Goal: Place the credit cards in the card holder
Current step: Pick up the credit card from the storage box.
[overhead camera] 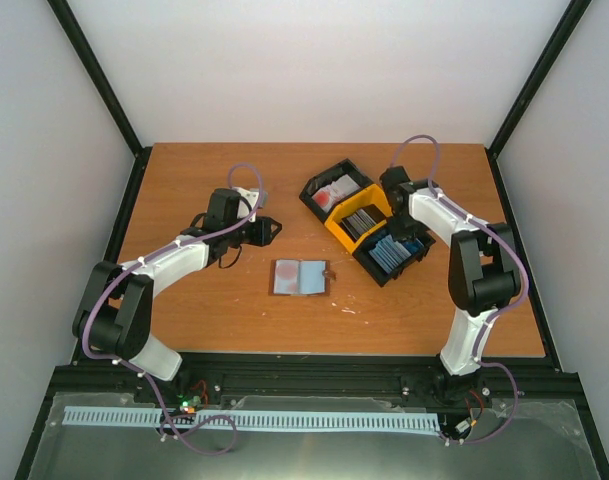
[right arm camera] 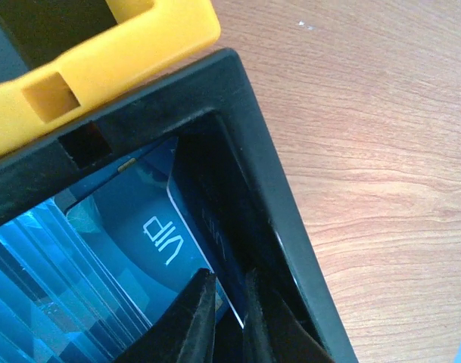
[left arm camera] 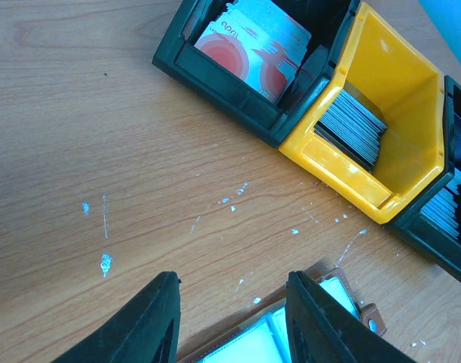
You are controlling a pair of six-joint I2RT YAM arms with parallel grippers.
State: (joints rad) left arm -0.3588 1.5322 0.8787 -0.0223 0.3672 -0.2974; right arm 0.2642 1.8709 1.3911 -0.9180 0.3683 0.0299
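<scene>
Right hand (right arm camera: 228,286) straddles 1 blue card (right arm camera: 139,227) inside the black bin (right arm camera: 269,189).

Wood table (overhead camera: 204,310): open card holder (overhead camera: 300,277) + 3 bins (overhead camera: 334,228)

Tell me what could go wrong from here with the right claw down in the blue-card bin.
1. The right claw straddles only the edge of the top VIP card, hard against the wall of the black bin; it may slip off or catch the wall.
2. The blue cards sit packed together, so two could lift at once.
3. The card holder lies open and unheld, with the left claw open nearby; it may slide during insertion.
</scene>
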